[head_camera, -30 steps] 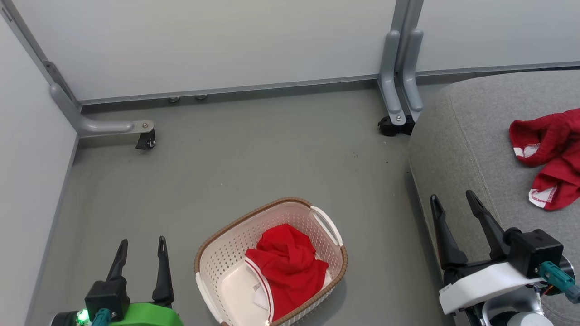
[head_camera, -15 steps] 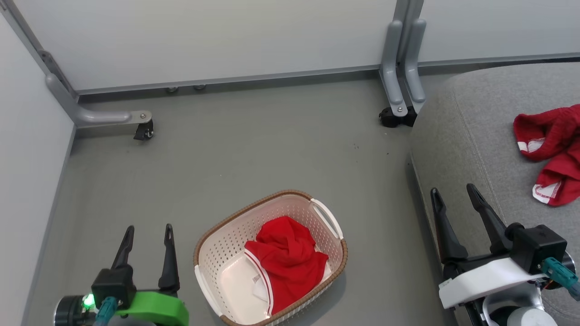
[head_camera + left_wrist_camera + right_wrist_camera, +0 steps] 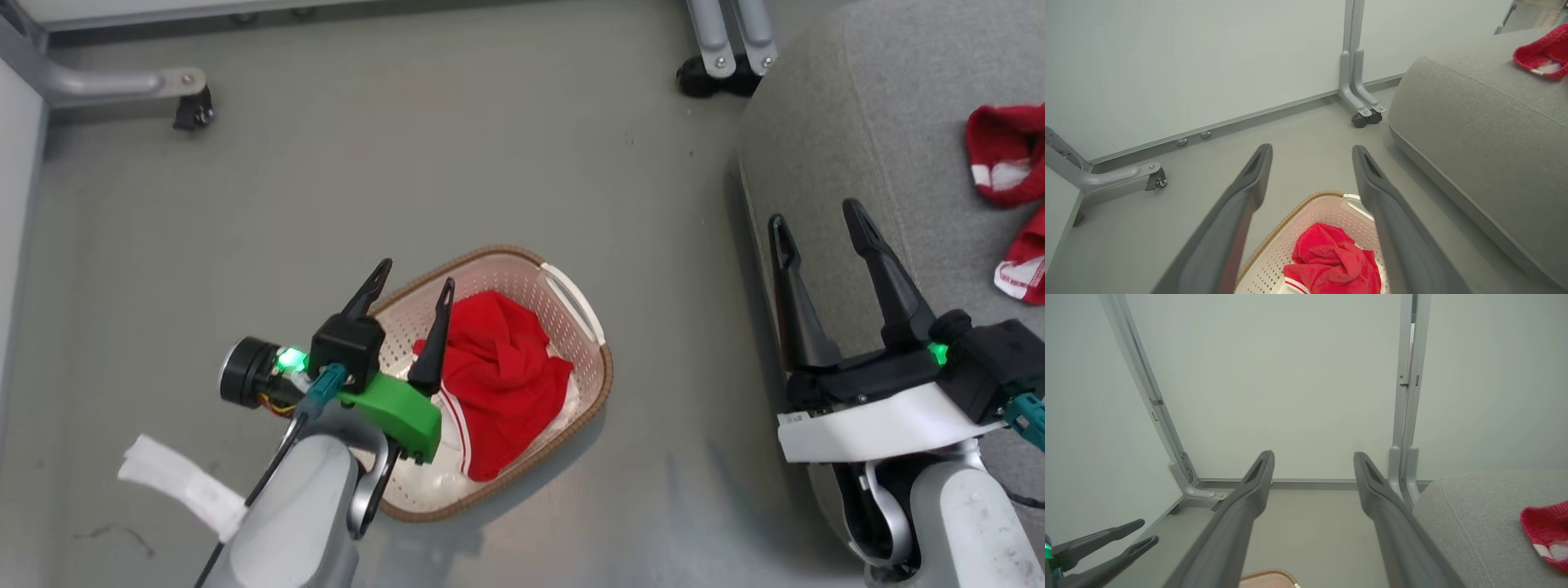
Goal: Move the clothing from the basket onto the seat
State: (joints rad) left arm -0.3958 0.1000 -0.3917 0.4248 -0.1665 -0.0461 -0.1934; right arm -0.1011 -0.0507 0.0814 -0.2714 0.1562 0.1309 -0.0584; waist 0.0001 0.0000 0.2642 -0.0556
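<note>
Left gripper [image 3: 415, 275], wide and empty, has swung over the cream perforated plastic basket [image 3: 506, 269] at its ten-o'clock rim; right gripper [image 3: 814, 212] stays wide.

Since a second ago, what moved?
The left arm swung right and forward, over the basket's edge, jaws open and empty. The camera tipped down too. The right arm moved a little too; the red cloth in the basket and the other cloth on the seat stayed put.

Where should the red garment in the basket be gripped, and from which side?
Grip the red garment probably at its raised, bunched middle, from straight above: it lies crumpled and the basket walls block every side. The open left gripper is nearest.
</note>
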